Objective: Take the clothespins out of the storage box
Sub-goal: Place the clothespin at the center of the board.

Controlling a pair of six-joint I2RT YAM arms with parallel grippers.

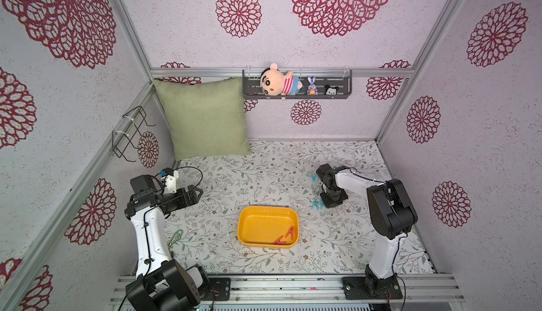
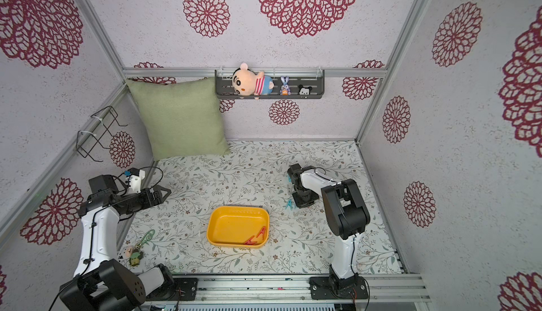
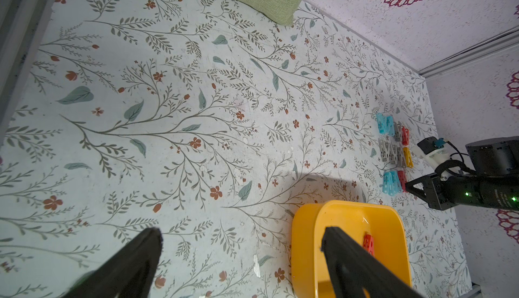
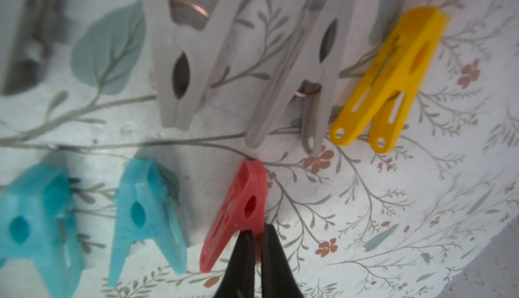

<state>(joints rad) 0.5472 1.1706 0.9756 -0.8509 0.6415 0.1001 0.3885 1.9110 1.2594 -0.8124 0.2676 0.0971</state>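
The yellow storage box [image 1: 241, 227] [image 2: 210, 228] [image 3: 304, 243] sits mid-table with two red clothespins [image 1: 285, 236] [image 2: 258, 236] lying in its near right corner. Several clothespins [image 3: 393, 147] lie in rows on the table to the far right of it. In the right wrist view these are teal [image 4: 146, 206], grey [image 4: 188, 66] and yellow [image 4: 393, 80]. My right gripper [image 4: 258, 233] [image 3: 407, 188] points down at the nearest row, its jaws nearly together on one leg of a red clothespin [image 4: 244, 206] resting on the table. My left gripper [image 1: 197, 193] [image 3: 241, 234] hovers open and empty, left of the box.
A green pillow [image 1: 202, 119] leans in the back left corner. A dark shelf [image 1: 341, 89] with plush toys hangs on the back wall, and a wire rack [image 1: 129, 133] on the left wall. Small keychain toys [image 2: 136, 253] lie near the left arm's base.
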